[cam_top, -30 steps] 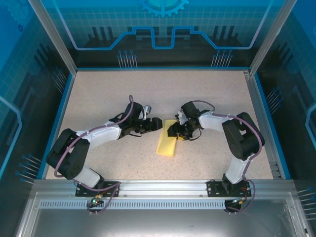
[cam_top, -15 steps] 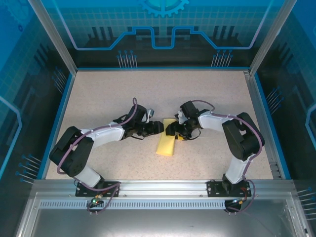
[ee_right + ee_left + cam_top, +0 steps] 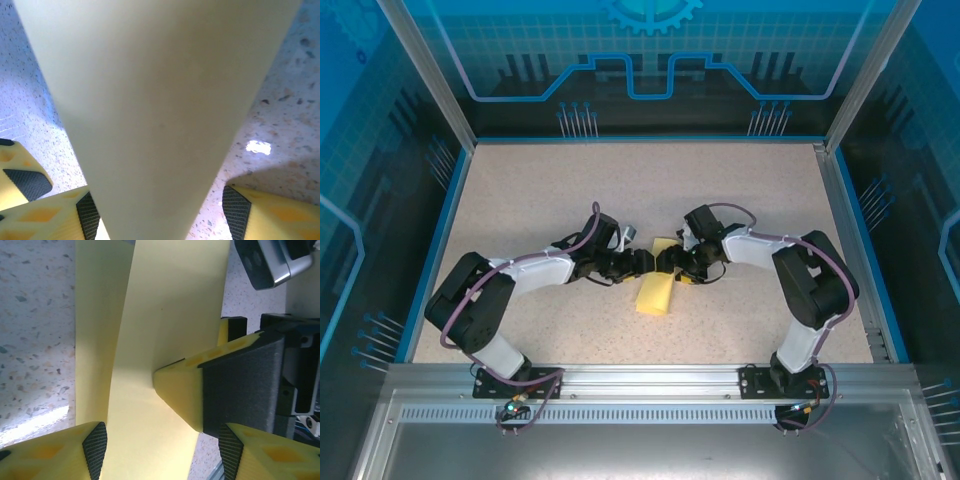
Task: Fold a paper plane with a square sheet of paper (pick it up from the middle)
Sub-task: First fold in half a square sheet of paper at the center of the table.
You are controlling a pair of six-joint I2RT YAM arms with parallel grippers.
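The square sheet of paper (image 3: pixel 655 295) lies on the table as a long, narrow, pale-yellow folded strip, not a pointed paper plane. Both grippers meet tip to tip over its far end. My left gripper (image 3: pixel 642 262) comes in from the left and my right gripper (image 3: pixel 668 263) from the right. In the left wrist view the sheet (image 3: pixel 165 330) runs between my left gripper's (image 3: pixel 162 452) open jaws, and a right fingertip (image 3: pixel 180 395) presses on the strip. In the right wrist view the sheet (image 3: pixel 160 100) passes between my right gripper's (image 3: pixel 160 212) open jaws, with a gap on its right side.
The speckled table (image 3: pixel 570 190) is bare around the strip. Blue-edged transparent walls (image 3: pixel 450 220) close the left, right and back sides. A metal rail (image 3: pixel 640 375) with the arm bases runs along the near edge.
My left gripper has moved right to the strip's far end and now meets the right gripper there. The right gripper has barely moved. The strip stays in place.
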